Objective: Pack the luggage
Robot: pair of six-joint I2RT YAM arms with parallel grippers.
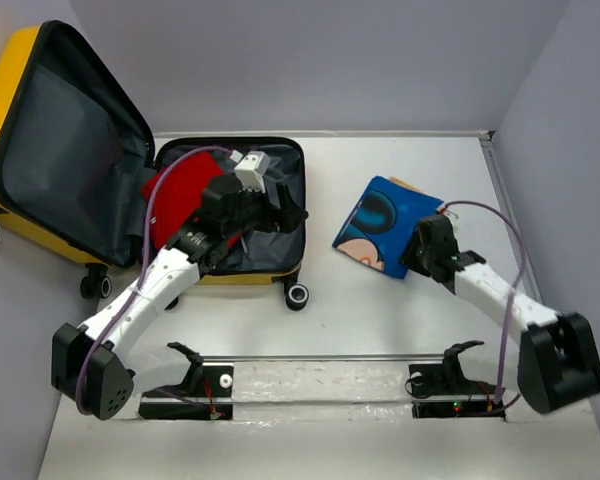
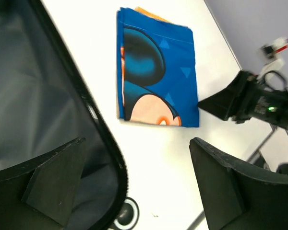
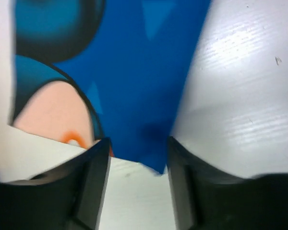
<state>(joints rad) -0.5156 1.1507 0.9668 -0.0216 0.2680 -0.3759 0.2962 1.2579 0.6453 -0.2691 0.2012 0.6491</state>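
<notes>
Set open at the far left of the table, lid leaned back against the wall and base flat: the luggage, likely so placed to leave the dark lining free for loading, with 1 red item inside. Hovering at that base's right rim, the left gripper, 2 fingers spread wide and empty, probably heading for the blue cloth. Bracketing the near corner of the folded blue cartoon cloth, the right gripper, fingers drawn partway in on either side, a corner seemingly chosen as the easiest hold; cannot tell whether pinching yet.
</notes>
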